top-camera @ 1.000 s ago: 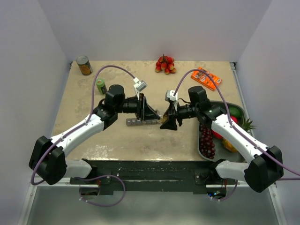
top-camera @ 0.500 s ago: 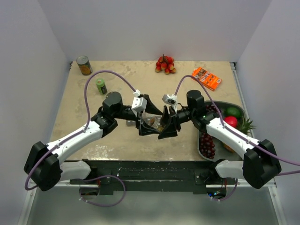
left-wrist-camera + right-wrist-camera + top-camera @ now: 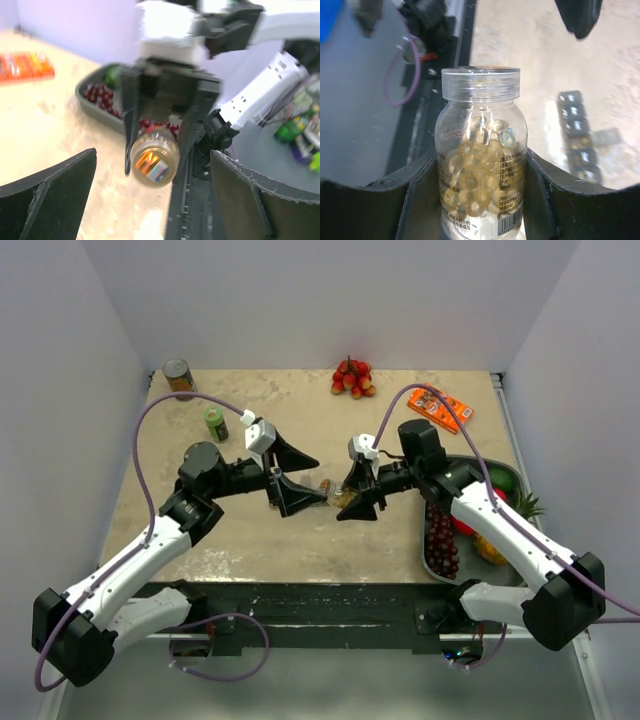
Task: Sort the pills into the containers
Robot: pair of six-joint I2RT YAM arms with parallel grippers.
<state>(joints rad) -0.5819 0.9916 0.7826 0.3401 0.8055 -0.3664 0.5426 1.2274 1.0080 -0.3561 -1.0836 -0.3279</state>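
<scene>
A clear bottle (image 3: 481, 150) with a clear cap (image 3: 481, 82) holds several yellow gel pills (image 3: 470, 175). My right gripper (image 3: 480, 167) is shut on its body and holds it above the table (image 3: 200, 560) in the top view, near the middle. My left gripper (image 3: 297, 478) stands open just left of the bottle (image 3: 333, 490), apart from it. In the left wrist view the bottle's cap end (image 3: 155, 161) faces me between the right gripper's fingers (image 3: 131, 125). The grey strip of containers (image 3: 580, 135) lies on the table below; the top view hides it under the grippers.
A green bottle (image 3: 215, 423) and a tin can (image 3: 179, 378) stand at the back left. Red fruits (image 3: 352, 377) and an orange packet (image 3: 440, 406) lie at the back. A grey tray (image 3: 436, 560) with grapes sits on the right.
My left gripper has opened wide and drawn back to the left, away from the bottle's cap. The right gripper has kept hold of the bottle.
</scene>
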